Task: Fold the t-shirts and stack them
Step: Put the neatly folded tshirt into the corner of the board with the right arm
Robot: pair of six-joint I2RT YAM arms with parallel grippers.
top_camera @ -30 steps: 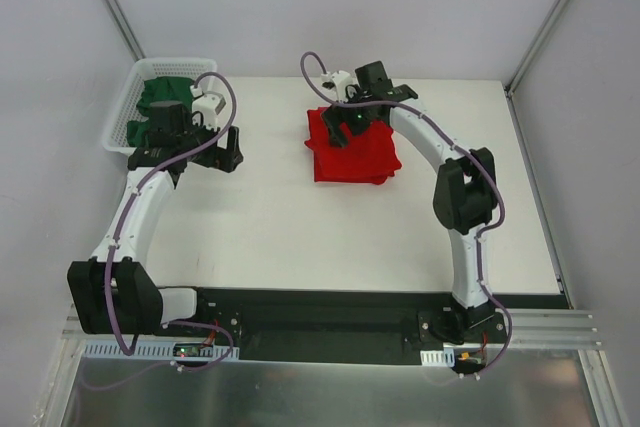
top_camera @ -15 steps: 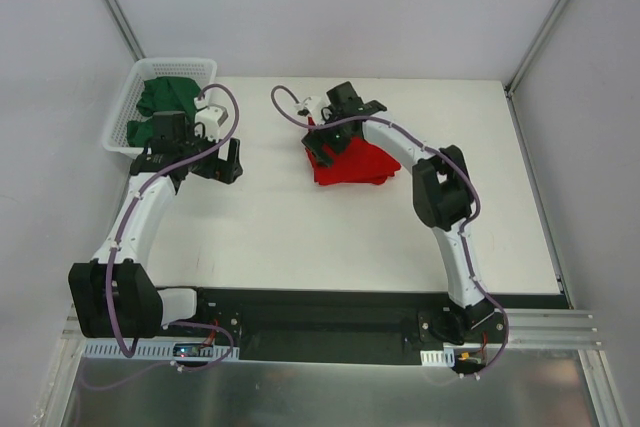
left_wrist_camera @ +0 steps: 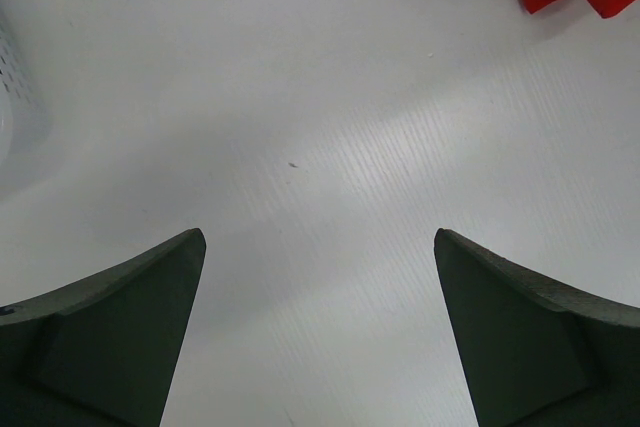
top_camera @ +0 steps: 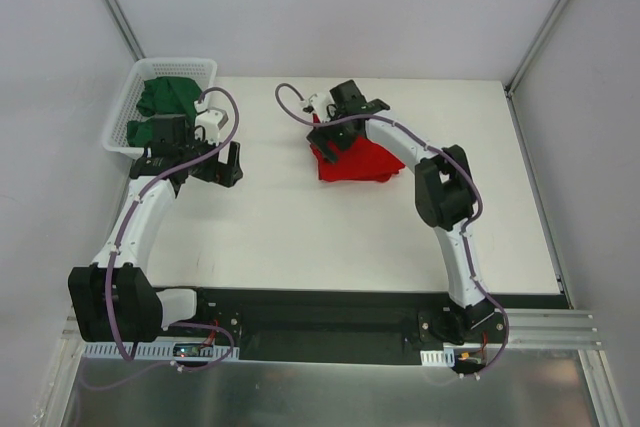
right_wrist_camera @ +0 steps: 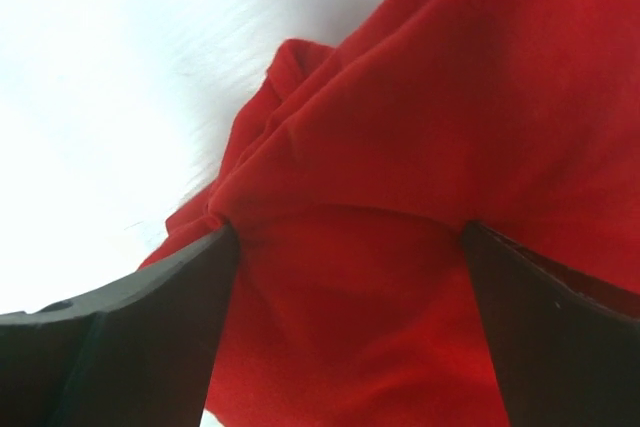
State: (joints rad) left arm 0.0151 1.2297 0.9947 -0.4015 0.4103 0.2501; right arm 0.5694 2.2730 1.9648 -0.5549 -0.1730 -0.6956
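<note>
Here: one red t-shirt (top_camera: pixel 360 165) folded on the bench (top_camera: pixel 300 227), green t-shirts (top_camera: pixel 165 97) in the basket (top_camera: pixel 118 119).
We list the left gripper (left_wrist_camera: pixel 320 347) spread wide over bare bench near the basket. The right gripper (right_wrist_camera: pixel 345 337), jaws wide apart, sits low on the red t-shirt's left edge, with cloth bunched between them.

The red t-shirt (top_camera: pixel 358 164) lies folded in the far middle, a bit rumpled along its left edge. The dark green t-shirts (top_camera: pixel 168 97) sit bunched up at the far left.
</note>
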